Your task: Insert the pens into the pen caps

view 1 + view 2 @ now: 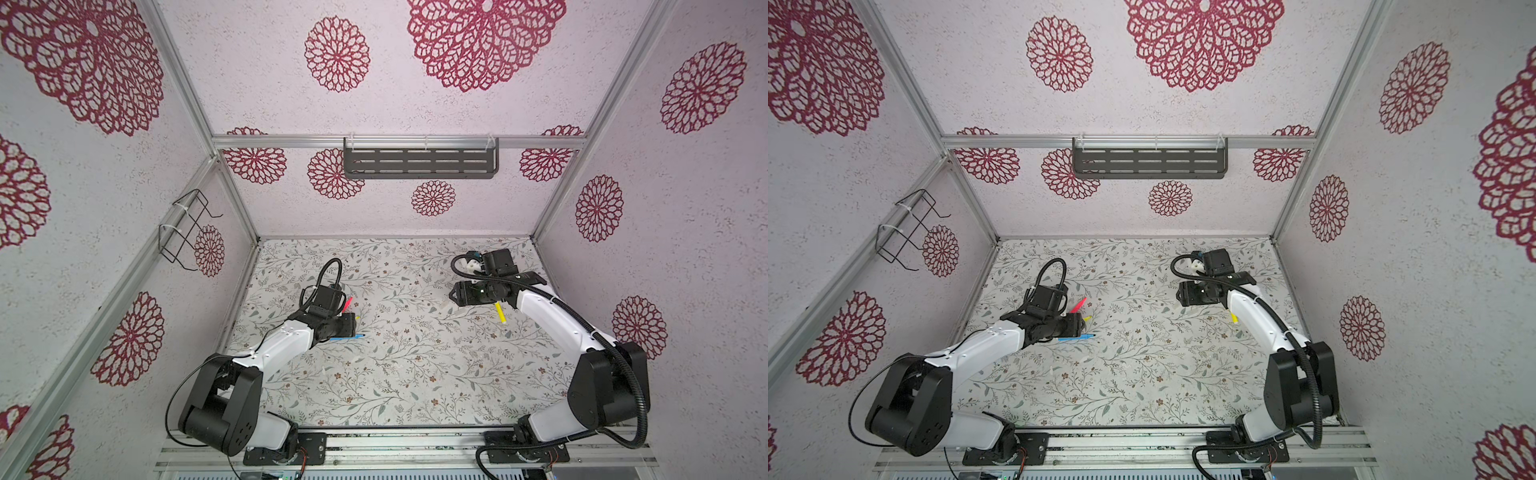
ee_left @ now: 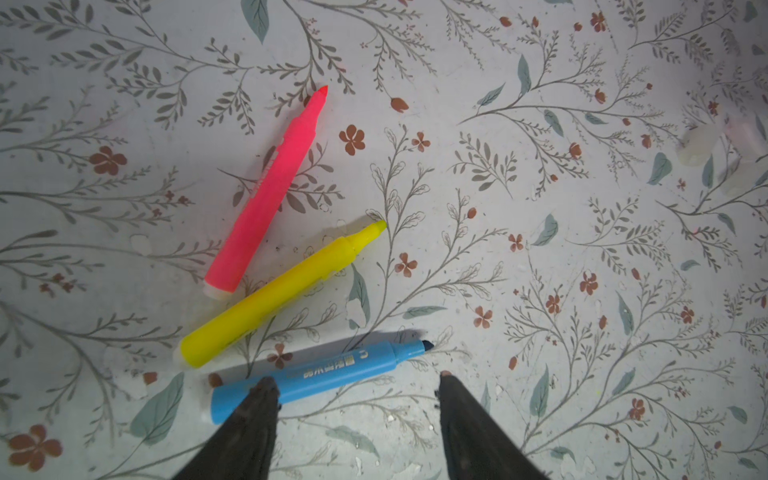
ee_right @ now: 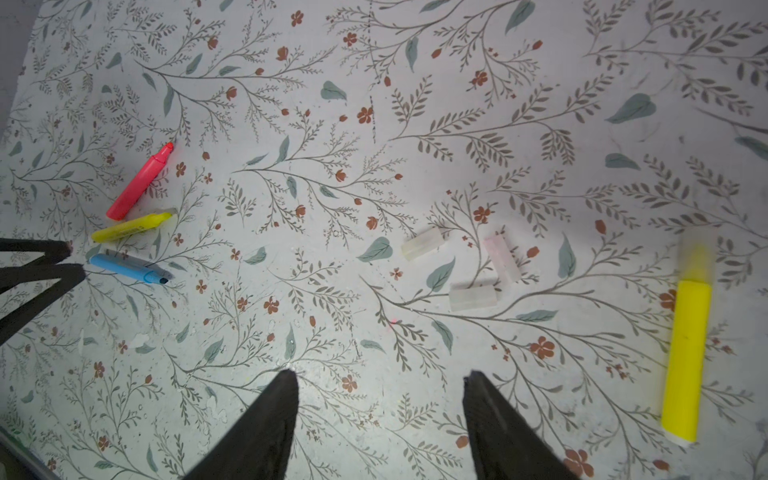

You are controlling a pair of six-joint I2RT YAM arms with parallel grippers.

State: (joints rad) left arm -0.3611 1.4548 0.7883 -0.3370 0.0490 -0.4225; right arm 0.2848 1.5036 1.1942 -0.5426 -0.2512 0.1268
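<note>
- Left jaws: apart and clamped on nothing, low over the surface (image 2: 540,83). In the left wrist view one tip overlaps the rear end of the blue pen (image 2: 324,374). The other tip stands over bare surface, just past the pen's nib.
- The blue pen lies flat and uncapped, with its dark nib showing. In both top views it pokes out from under the left wrist.
- The yellow pen (image 2: 282,295) lies flat just beside the blue pen. It is uncapped and angled a little away from it.
- The red pen (image 2: 266,191) lies flat beyond the yellow pen, also uncapped. Its rear end is just beside the yellow barrel.
- These three pens fan out with their nibs pointing roughly the same way.
- Right jaws: apart with nothing between them, over bare surface on the right side, well apart from the three pens.
- Three caps (image 3: 473,297) lie loose and close together ahead of the right jaws. One is a pinkish cap (image 3: 503,257). All three look empty.
- The second yellow pen (image 3: 685,357) lies flat near the caps, beside the right arm. Its nib end is blurred, so I cannot tell whether it is capped.
</note>
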